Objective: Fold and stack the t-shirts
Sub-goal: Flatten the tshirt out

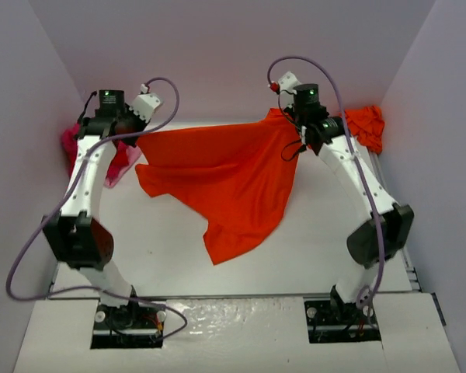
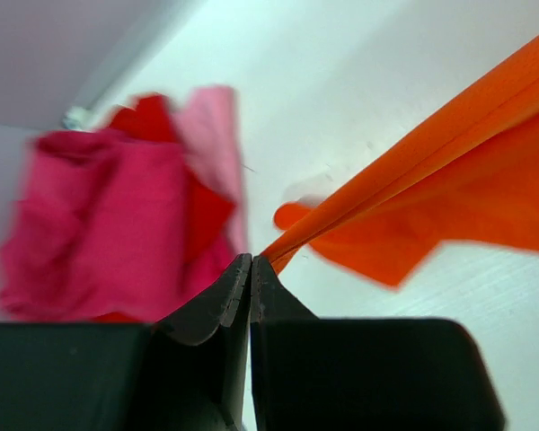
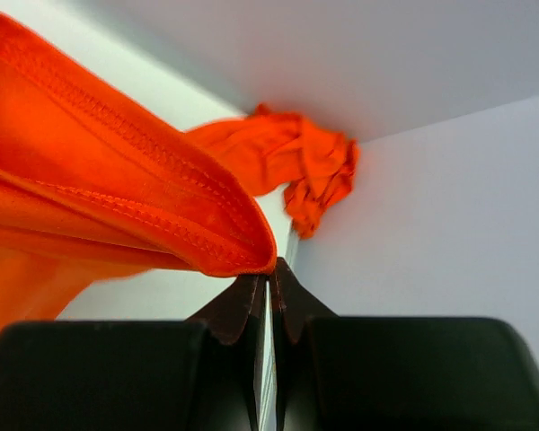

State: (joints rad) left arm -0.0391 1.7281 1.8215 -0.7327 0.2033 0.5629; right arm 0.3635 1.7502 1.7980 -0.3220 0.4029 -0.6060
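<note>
We hold a bright orange-red cloth t-shirt (image 1: 225, 183) stretched above the white counter (image 1: 163, 256), left jaws clenched on one edge, right jaws pinching another. Magenta, red and pink shirts (image 2: 108, 224) lie heaped far left, a crumpled orange shirt (image 1: 365, 124) far right

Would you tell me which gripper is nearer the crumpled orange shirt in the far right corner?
Right: the right gripper sits just beside the crumpled orange shirt; the left gripper is across the table.
</note>
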